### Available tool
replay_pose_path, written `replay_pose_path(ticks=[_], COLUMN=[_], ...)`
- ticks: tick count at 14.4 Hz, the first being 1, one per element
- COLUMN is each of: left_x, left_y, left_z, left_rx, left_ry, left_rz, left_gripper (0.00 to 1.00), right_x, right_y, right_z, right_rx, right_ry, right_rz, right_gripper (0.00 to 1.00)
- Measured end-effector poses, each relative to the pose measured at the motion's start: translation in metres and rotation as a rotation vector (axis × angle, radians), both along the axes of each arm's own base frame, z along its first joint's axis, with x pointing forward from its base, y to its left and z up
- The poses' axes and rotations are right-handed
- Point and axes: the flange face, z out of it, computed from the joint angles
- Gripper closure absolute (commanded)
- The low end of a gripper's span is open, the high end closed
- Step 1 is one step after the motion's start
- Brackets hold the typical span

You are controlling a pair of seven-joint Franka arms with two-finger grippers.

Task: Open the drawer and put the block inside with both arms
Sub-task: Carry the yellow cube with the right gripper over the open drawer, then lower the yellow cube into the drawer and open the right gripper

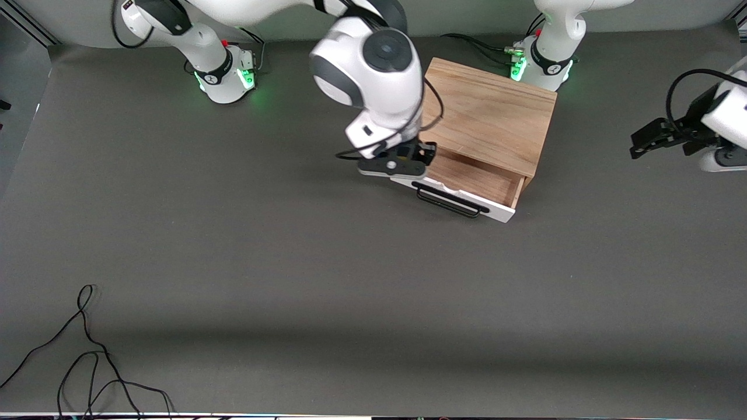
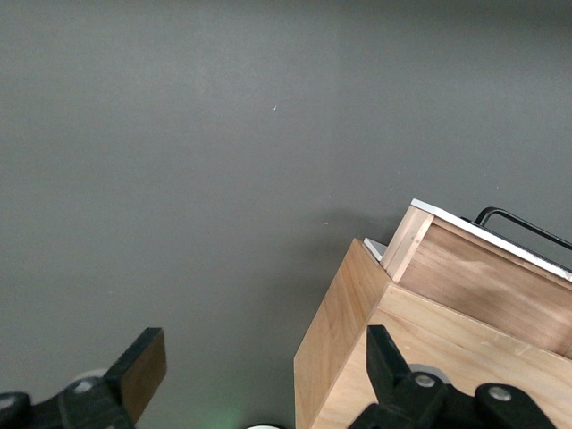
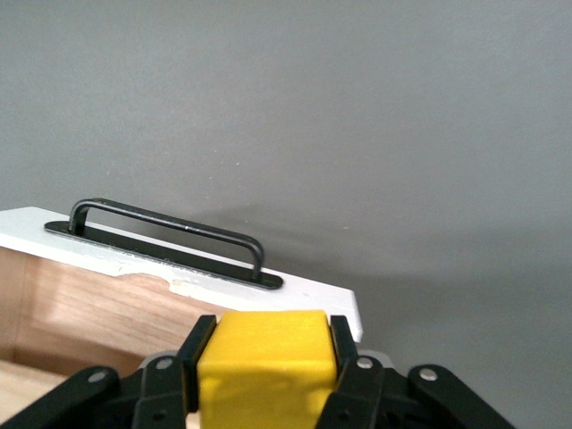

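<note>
Light-oak timber forms the box point(image 1: 490, 111) seen in the front view, standing on the grey table point(image 1: 292, 262) near the left arm's base, with the drawer point(image 1: 467, 184) already pulled partway out toward the front camera; its white front and black bar handle point(image 1: 450, 201) are exposed, and a strip of wood interior shows. The right arm reaches across from its base, and the right gripper point(image 1: 415, 158) hangs over the drawer's end toward the right arm; the block cannot be seen from here. The left gripper point(image 1: 656, 135) is parked in the air over the table's left-arm end, well apart from the box, and that arm waits. In the left wrist view, the left gripper point(image 2: 259, 366) has its fingers point(image 2: 143, 366) spread wide with nothing between them, and the box corner point(image 2: 349, 331) and the open drawer point(image 2: 483, 268) lie below it. In the right wrist view, the right gripper point(image 3: 264, 357) is clenched on the block point(image 3: 264, 362), a yellow cube held between both pads, positioned just above the drawer's interior point(image 3: 89, 313) next to the white front and the handle point(image 3: 170, 234). Judged status: opening is complete and the block is picked up and carried to the drawer; lowering and release remain, since the block is not yet resting inside.
</note>
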Motion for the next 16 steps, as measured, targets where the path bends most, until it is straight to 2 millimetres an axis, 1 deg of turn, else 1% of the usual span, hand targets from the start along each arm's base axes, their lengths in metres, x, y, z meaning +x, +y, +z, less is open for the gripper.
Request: replay_pose_path(ticks=[2, 4, 5, 7, 9, 12, 14, 16], left_x=[0.002, 0.005, 0.006, 0.006, 0.005, 0.003, 0.001, 0.0], left_y=[-0.006, -0.012, -0.013, -0.015, -0.019, -0.02, -0.023, -0.026], left_z=[0.005, 0.009, 0.009, 0.008, 0.004, 0.001, -0.001, -0.003], left_rx=[-0.001, -0.002, -0.001, 0.009, 0.015, 0.019, 0.02, 0.021], left_ry=[-0.014, -0.02, -0.02, -0.014, 0.012, 0.032, 0.051, 0.056], left_rz=[-0.011, -0.022, -0.024, -0.031, -0.041, -0.045, -0.051, -0.057], left_gripper=[0.0, 0.0, 0.0, 0.0, 0.0, 0.0, 0.0, 0.0], right_x=[-0.006, -0.012, -0.015, -0.019, -0.023, -0.032, -0.038, -0.04], right_y=[0.016, 0.028, 0.031, 0.035, 0.038, 0.045, 0.049, 0.052], right_z=[-0.029, -0.047, -0.053, -0.057, -0.056, -0.056, -0.061, -0.07], right_rx=[-0.003, 0.0, 0.0, -0.003, -0.001, 0.0, -0.004, -0.008], right_ry=[-0.011, -0.011, -0.008, -0.003, -0.004, -0.002, 0.005, 0.012], right_rz=[-0.013, -0.022, -0.028, -0.037, -0.048, -0.057, -0.076, -0.089], right_gripper=[0.76, 0.76, 0.76, 0.76, 0.76, 0.76, 0.75, 0.74])
